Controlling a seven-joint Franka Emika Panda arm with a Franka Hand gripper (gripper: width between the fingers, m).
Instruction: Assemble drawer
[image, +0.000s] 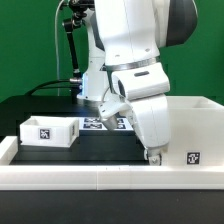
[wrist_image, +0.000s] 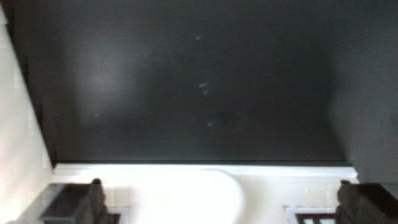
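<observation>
The white Franka arm's two-finger gripper (image: 152, 154) hangs low over the black table top (image: 105, 146), just beside the near corner of the tall white open-fronted plastic box housing (image: 195, 125), which stands on the exterior view's right and shows a black-and-white square tag on its low front face. One small white plastic tray (image: 48, 130), also tagged, sits well apart on the exterior view's left. A second tray is already in the housing. The thin flat white marker board (image: 98, 123) lies behind, and the low white border wall (image: 90, 178) runs along the front.

In the wrist view the black fingers (wrist_image: 80, 205) stand wide apart with nothing clamped. A rounded white edge (wrist_image: 214, 188) lies between them, though what it belongs to cannot be told.

This looks like a middle step: the open gripper is down at the housing, with a tray already in it. The next move likely calls for raising the open fingers and moving them left, away from the housing
</observation>
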